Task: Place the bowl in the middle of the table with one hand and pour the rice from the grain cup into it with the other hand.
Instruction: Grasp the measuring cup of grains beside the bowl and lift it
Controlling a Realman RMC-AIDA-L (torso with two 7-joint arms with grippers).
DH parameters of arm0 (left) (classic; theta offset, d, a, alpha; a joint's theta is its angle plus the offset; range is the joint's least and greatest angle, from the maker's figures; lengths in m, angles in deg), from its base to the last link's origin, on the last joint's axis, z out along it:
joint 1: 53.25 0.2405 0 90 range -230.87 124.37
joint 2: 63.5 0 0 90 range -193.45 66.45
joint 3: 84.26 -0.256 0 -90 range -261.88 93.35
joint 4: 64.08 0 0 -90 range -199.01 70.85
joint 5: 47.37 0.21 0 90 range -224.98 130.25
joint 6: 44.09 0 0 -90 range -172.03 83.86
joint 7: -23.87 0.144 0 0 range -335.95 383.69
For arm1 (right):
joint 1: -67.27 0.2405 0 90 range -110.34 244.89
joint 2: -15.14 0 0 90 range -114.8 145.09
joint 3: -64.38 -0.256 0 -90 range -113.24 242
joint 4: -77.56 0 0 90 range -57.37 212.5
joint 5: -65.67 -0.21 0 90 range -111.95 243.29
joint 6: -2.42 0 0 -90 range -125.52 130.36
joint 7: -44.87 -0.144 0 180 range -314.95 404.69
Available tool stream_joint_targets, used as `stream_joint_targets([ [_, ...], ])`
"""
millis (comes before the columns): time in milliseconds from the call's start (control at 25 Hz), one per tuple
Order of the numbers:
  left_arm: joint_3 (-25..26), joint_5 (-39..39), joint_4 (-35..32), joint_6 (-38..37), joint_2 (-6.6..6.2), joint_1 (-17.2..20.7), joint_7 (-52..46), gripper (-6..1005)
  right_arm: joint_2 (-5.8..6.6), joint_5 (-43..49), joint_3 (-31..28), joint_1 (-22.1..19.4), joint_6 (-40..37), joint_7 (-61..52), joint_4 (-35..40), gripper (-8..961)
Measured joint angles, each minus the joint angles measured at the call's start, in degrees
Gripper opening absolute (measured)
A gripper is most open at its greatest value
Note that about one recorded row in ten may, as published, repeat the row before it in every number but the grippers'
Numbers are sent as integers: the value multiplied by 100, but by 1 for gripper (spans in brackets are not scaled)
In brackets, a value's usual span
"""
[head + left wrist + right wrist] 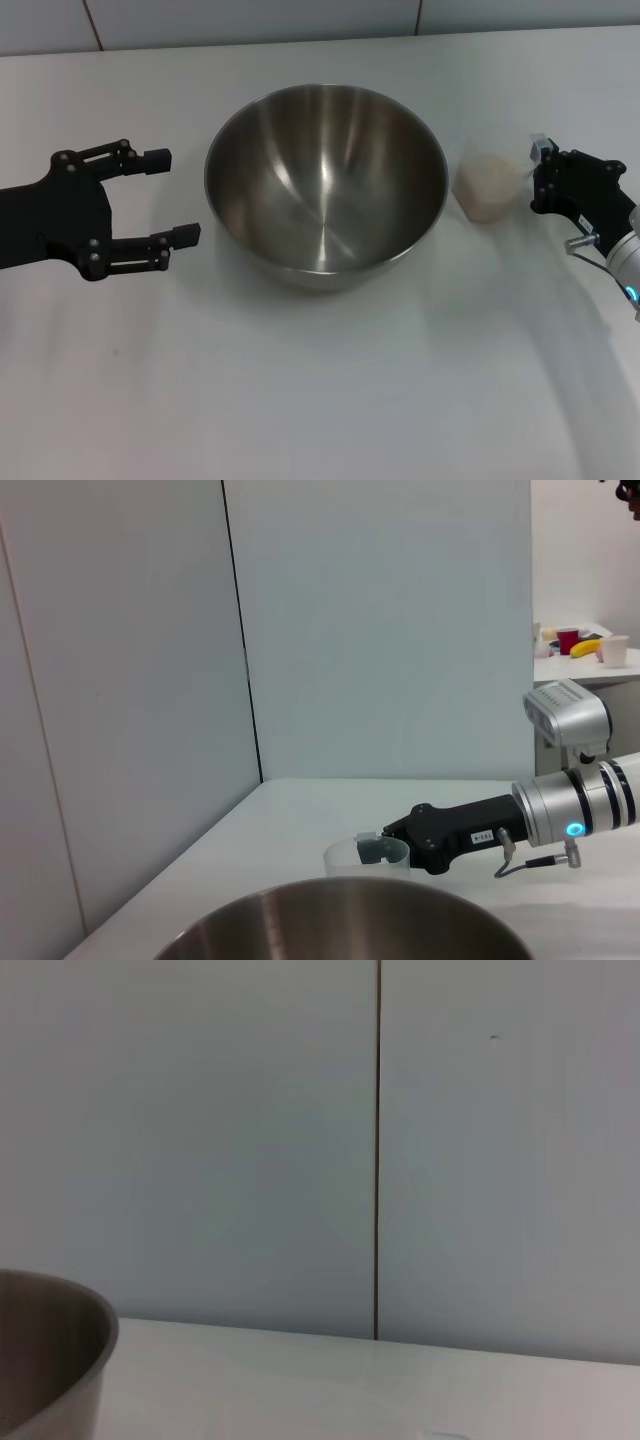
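The steel bowl [325, 185] stands empty in the middle of the white table [300, 400]; its rim also shows in the left wrist view [350, 915] and the right wrist view [55, 1355]. The clear grain cup [488, 188] stands upright just right of the bowl, filled with pale rice [486, 176]. My right gripper [538, 180] is at the cup's right side, fingers closed, tips at the cup wall; it also shows in the left wrist view [385, 845] reaching the cup [362, 855]. My left gripper [165, 195] is open and empty, just left of the bowl.
Grey wall panels [250, 20] rise behind the table's far edge. A distant shelf with small cups [580, 645] shows in the left wrist view. Bare tabletop lies in front of the bowl.
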Motion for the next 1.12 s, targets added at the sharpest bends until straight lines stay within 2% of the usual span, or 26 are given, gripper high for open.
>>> stream_joint_targets([
  [400,-29,-17,50,8,3,-9,27,822,-5,-8,-56,-56,-90,0,-41,8],
  [840,-13,-22,84,36,8,-17,77,822,9,-15,-60,-40,-845,41,-51,8],
  [1000,-15,-28,114,36,17,-17,82,822,12,-15,-60,-1,-1107,446,-109,9],
  [1120,-26,-32,118,35,19,-23,83,822,17,-14,-60,30,-1240,1288,-324,9],
])
